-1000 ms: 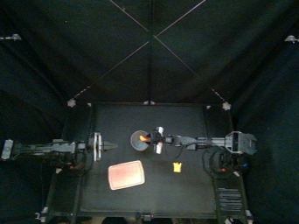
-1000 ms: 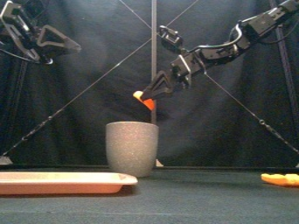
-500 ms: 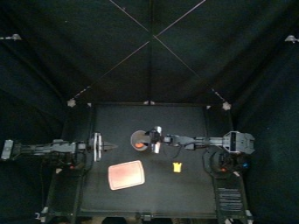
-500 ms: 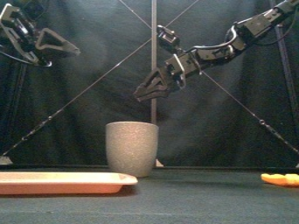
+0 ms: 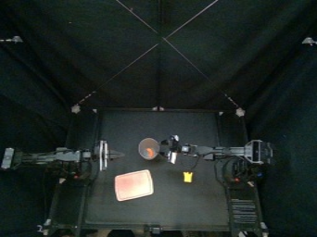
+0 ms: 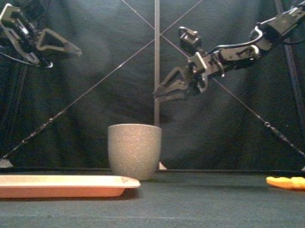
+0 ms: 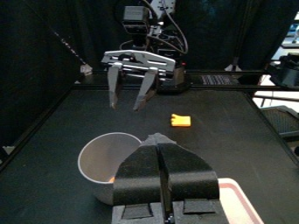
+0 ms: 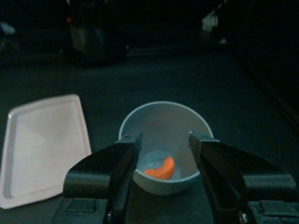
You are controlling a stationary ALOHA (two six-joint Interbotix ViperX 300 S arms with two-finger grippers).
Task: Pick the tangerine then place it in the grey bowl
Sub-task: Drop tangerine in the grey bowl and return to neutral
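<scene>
– While the right end effector (image 6: 170, 92) hangs in the air, how do its jaws stand?
– Spread wide, nothing held. Front view puts it above the grey cup (image 6: 135, 151) and a little to the right, well clear of the rim, with the jaws pointing down and to the left.
– Tangerine?
– The tangerine (image 8: 158, 166) lies inside the cup, on the bottom. The right wrist view looks straight into the mouth, and nothing touches the fruit. An orange patch shows in the cup from the top view too.
– Cup itself?
– Upright on the surface (image 5: 186, 204), around the middle and slightly left of centre. The right arm (image 5: 217, 150) comes in from the right and stretches across towards it.
– Left side?
– The left end effector (image 7: 159, 140) has its jaws pressed together and is empty. In the front view that arm is raised high at the left edge, well apart from the cup. From the top it sits at the left of the surface, pointing towards the cup.
– Anything else down there?
– A pink tray (image 5: 133, 185) lies flat, in front of the cup and a bit left, not touching it. A small yellow toy (image 5: 187, 176) sits right of the tray, in front of the right arm, apart from both tray and cup. I can't tell what food it is.
</scene>
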